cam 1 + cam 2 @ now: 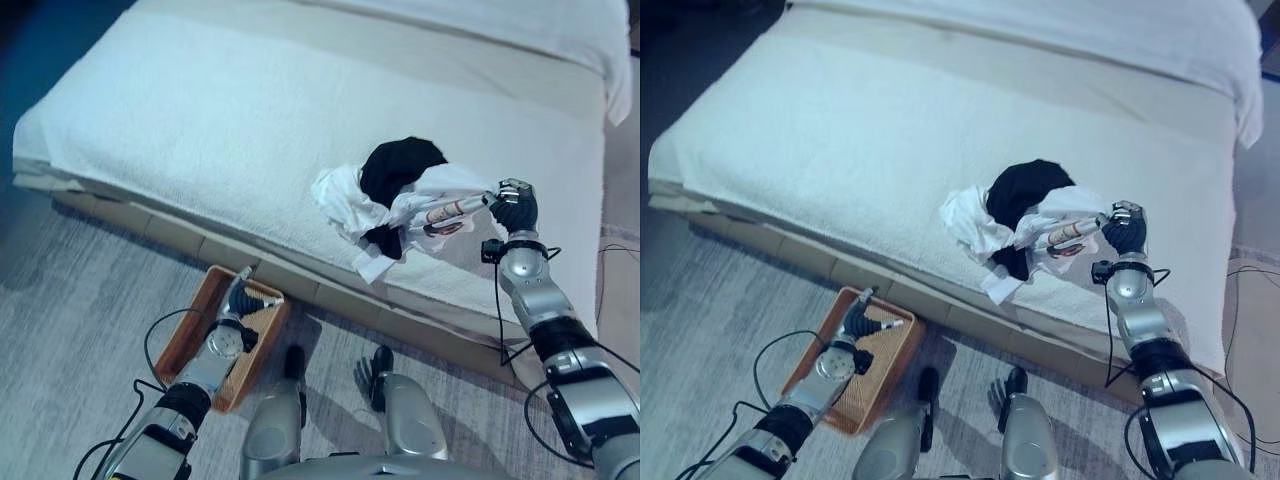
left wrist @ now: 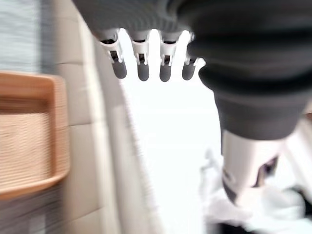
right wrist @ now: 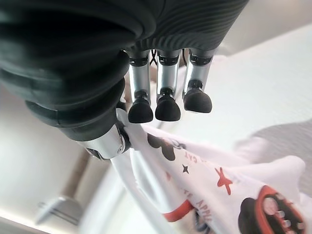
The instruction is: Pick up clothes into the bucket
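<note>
A white-covered bed [image 1: 300,130] carries a heap of clothes [image 1: 400,195] near its front edge, with the wicker bucket [image 1: 190,335] on the floor below. The right robot hand [image 1: 512,205] is clenched on a printed white shirt [image 3: 204,180] at the heap; the left robot hand [image 1: 243,297] is held slack over the bucket. The pinch looks shallow, so the shirt could slip free or drag the black garment [image 1: 395,165] off the bed.

The only writing we find stands on the white shirt [image 3: 161,170]. In the right wrist view, short rows of small dark letters [image 3: 191,157] run across its cloth, among a dark star and a red star and beside a red and dark cartoon print [image 3: 265,212]. They are too slanted and small for us to read surely. In the left eye view, the same print [image 1: 445,216] lies right of centre, its letters illegible.
</note>
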You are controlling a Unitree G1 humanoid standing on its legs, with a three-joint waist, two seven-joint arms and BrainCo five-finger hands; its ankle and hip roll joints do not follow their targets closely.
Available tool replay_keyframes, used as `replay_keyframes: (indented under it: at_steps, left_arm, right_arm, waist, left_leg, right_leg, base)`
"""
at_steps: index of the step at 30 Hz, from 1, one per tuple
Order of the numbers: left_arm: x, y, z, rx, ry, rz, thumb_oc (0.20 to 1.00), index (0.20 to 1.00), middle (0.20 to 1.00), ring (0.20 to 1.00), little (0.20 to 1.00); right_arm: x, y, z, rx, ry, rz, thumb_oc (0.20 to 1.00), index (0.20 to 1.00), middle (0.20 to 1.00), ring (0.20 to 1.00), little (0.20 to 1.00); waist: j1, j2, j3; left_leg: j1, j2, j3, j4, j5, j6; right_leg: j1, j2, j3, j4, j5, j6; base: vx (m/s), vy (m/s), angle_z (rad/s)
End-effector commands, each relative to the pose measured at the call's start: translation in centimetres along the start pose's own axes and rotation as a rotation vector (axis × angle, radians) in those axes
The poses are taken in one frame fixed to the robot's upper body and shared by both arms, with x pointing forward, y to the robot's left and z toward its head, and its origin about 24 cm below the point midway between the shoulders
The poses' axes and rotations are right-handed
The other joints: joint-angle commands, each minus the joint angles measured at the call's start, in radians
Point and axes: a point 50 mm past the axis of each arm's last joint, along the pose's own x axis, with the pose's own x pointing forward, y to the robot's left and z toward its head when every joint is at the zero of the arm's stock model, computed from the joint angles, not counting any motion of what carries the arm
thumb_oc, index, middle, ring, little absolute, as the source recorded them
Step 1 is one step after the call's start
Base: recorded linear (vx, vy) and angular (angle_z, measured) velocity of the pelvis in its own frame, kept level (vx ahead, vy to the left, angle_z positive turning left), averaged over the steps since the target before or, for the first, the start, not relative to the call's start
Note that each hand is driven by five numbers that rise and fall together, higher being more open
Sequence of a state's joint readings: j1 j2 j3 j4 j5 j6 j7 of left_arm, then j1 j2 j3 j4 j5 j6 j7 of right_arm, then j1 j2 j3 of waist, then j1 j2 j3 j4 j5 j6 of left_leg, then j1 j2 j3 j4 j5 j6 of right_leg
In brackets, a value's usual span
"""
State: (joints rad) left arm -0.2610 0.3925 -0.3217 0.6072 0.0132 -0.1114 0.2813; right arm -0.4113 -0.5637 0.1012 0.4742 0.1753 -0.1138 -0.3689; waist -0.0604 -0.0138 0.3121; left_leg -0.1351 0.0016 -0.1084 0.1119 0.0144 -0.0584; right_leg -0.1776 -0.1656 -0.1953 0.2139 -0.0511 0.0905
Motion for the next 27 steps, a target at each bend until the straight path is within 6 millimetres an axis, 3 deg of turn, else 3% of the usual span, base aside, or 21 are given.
replay_keyframes:
  at_steps: [1,6,10,16,22,27]
  left_arm:
    - [0.4,0.9,3.2,-0.088,-0.151,0.019,1.0,1.0,1.0,1.0,1.0]
    - [0.7,1.7,7.5,-0.164,-0.32,-0.004,1.0,1.0,1.0,1.0,1.0]
    - [0.6,1.4,9.2,-0.152,-0.383,-0.067,1.0,1.0,1.0,1.0,1.0]
    - [1.1,0.1,10.7,-0.071,-0.42,-0.16,1.0,1.0,1.0,1.0,1.0]
    - [1.3,-1.3,11.4,-0.035,-0.429,-0.206,1.0,1.0,1.0,1.0,1.0]
    - [1.6,-3.2,12.0,-0.01,-0.423,-0.26,1.0,1.0,1.0,1.0,1.0]
  right_arm:
    - [0.3,-0.2,3.9,0.045,-0.205,0.025,0.2,0.2,0.2,0.2,0.2]
    - [-0.3,1.7,5.8,0.085,-0.272,0.145,0.2,0.2,0.2,0.2,0.2]
    - [-0.5,3.0,7.5,0.087,-0.325,0.286,0.2,0.2,0.2,0.2,0.2]
    - [-1.0,3.9,10.1,0.139,-0.404,0.414,0.2,0.2,0.2,0.2,0.2]
    - [-1.5,4.8,12.5,0.207,-0.488,0.482,0.2,0.2,0.2,0.2,0.2]
    - [-2.2,5.4,15.7,0.249,-0.606,0.543,0.2,0.2,0.2,0.2,0.2]
  waist:
    - [-0.004,-0.047,-0.071]
    - [0.005,-0.056,-0.121]
    - [0.011,-0.057,-0.164]
    - [-0.005,-0.05,-0.216]
    - [-0.014,-0.047,-0.234]
    - [-0.026,-0.043,-0.245]
  left_leg:
    - [-0.007,-0.039,0.007,0.058,-0.081,0.008]
    - [0.053,-0.022,0.041,0.024,-0.086,0.007]
    - [0.119,-0.003,0.066,-0.045,-0.069,0.006]
    - [0.194,0.019,0.079,-0.143,-0.034,-0.004]
    - [0.217,0.02,0.088,-0.139,-0.032,-0.003]
    - [0.241,0.027,0.089,-0.145,-0.034,-0.007]
  right_leg:
    - [0.098,0.007,0.064,-0.117,0.013,0.043]
    - [0.169,0.023,0.076,-0.202,0.039,0.047]
    - [0.221,0.037,0.076,-0.242,0.046,0.052]
    - [0.266,0.046,0.059,-0.268,0.048,0.056]
    - [0.29,0.046,0.057,-0.281,0.055,0.054]
    - [0.315,0.05,0.06,-0.28,0.041,0.049]
  base:
    - [0.07,-0.025,-0.07]
    - [0.04,-0.017,-0.2]
    - [0.04,-0.023,-0.2]
    - [0.03,-0.016,-0.09]
    - [0.02,-0.005,0.0]
    - [0.01,-0.003,0.0]
